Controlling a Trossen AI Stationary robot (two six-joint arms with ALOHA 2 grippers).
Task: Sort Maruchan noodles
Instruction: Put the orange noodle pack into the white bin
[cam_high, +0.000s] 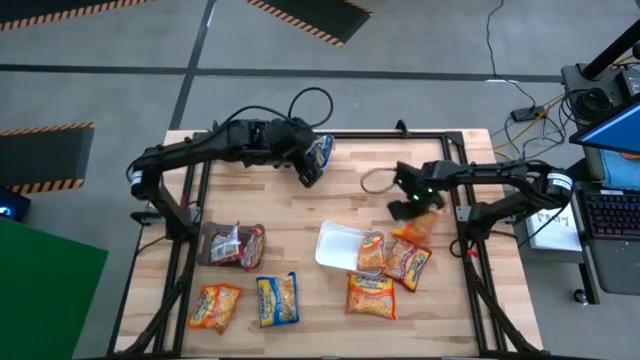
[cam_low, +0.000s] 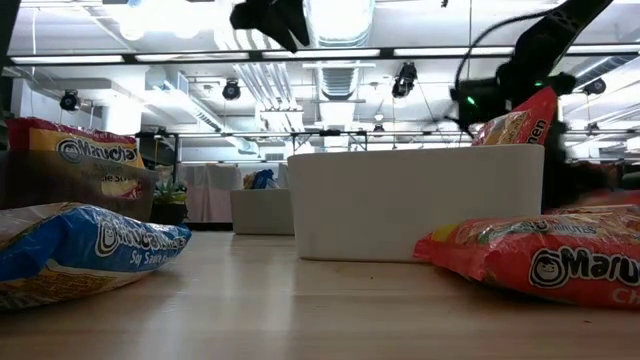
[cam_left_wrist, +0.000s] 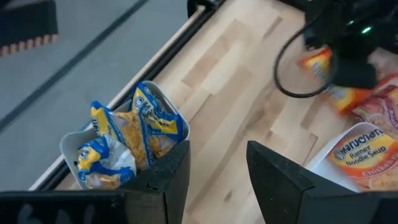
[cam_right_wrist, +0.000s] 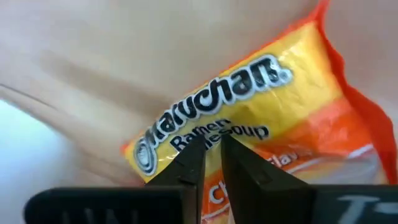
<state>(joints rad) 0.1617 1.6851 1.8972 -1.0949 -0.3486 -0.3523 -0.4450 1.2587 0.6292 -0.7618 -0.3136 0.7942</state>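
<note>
Several noodle packets (cam_high: 371, 296) (wooden table (cam_high: 350, 200))

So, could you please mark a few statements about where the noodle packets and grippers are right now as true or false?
1. The right gripper is shut on an orange packet, lifted off the table. True.
2. The left gripper is clamped on a blue packet. False: its fingers are open and hold nothing.
3. Blue packets sit in a clear tray by the table's edge. True.
4. The white tray holds only red packets. False: a second orange packet lies in it, and no red one shows there.
</note>
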